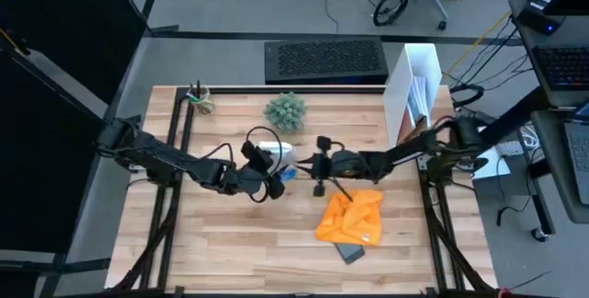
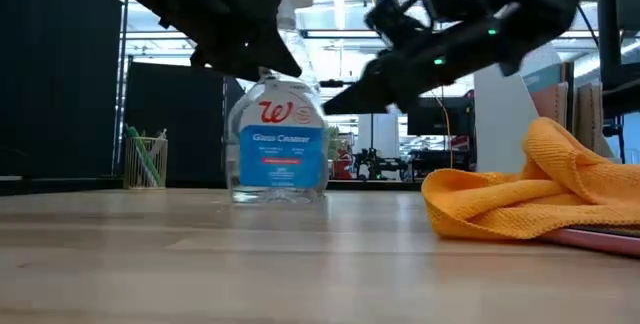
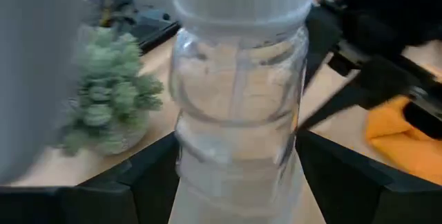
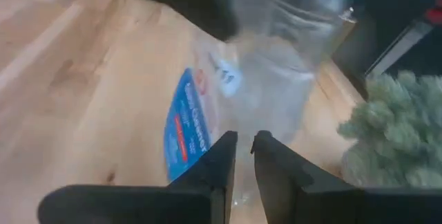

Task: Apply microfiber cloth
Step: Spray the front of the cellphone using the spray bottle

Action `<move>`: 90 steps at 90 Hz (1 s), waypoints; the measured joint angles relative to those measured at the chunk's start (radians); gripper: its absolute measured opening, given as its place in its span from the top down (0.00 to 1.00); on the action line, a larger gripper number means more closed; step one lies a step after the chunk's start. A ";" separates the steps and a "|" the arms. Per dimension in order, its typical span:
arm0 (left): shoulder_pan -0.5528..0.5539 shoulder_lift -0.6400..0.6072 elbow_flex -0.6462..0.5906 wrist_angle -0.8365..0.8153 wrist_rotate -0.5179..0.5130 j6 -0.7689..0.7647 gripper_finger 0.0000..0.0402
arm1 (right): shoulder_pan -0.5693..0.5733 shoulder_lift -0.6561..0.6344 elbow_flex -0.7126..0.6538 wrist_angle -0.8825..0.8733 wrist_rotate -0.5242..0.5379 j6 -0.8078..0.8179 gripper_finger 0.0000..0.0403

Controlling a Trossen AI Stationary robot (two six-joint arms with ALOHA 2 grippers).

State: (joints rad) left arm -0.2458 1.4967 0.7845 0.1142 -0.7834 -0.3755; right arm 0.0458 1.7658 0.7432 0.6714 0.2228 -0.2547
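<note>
Microfiber cloth (image 1: pixel 352 217) near right gripper (image 1: pixel 309 166), fingers nearly shut, left gripper (image 1: pixel 276 166) clasping spray bottle (image 2: pixel 279 149)

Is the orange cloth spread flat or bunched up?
Bunched up. The cloth lies in raised folds, humped at one side in the low view, partly over the phone, not smoothed flat.

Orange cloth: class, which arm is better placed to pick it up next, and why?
Probably the right. Its gripper, fingers nearly shut and empty, hovers near the orange cloth. The left gripper is around the spray bottle.
</note>
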 joint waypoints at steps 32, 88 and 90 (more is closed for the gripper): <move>0.004 0.000 0.003 0.016 0.054 0.053 0.34 | 0.020 0.022 0.050 -0.041 -0.170 0.017 0.91; -0.008 0.001 0.003 0.018 0.099 0.077 0.40 | -0.184 -0.231 0.047 -0.415 -0.098 0.069 0.90; -0.010 0.001 0.003 0.018 0.101 0.076 0.40 | -0.198 -0.210 0.047 -0.388 -0.121 0.074 0.90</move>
State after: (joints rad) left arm -0.2557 1.4975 0.7872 0.1321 -0.6828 -0.2990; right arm -0.1526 1.5553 0.7902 0.2829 0.1019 -0.1808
